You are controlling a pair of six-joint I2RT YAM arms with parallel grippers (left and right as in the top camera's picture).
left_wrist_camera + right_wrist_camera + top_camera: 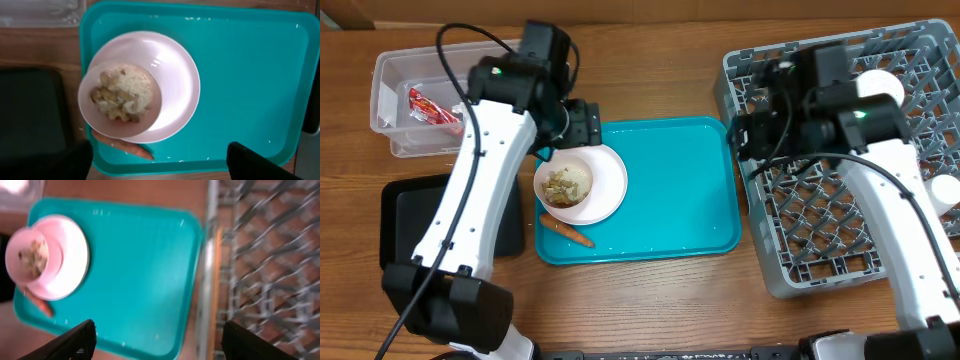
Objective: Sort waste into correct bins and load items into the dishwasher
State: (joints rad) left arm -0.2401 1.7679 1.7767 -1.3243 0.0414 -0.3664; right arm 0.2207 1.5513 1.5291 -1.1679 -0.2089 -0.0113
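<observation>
A pale pink plate (605, 180) lies at the left of the teal tray (670, 200), carrying a small pale pink bowl (565, 186) of beige food scraps (122, 95). An orange carrot (565, 233) lies on the tray just below the plate. My left gripper (586, 127) hovers open over the plate's far edge, nothing between its fingers (260, 165). My right gripper (744, 135) hangs open and empty over the gap between the tray and the grey dish rack (850, 210). The red wrapper (432, 108) lies in the clear tub (390, 70).
A shallow black tray (405, 215) sits at the front left, below the clear tub. White dishes (880, 85) stand in the rack's far right part. A narrow strip of wooden table (216, 280) separates tray and rack. The right wrist view is motion-blurred.
</observation>
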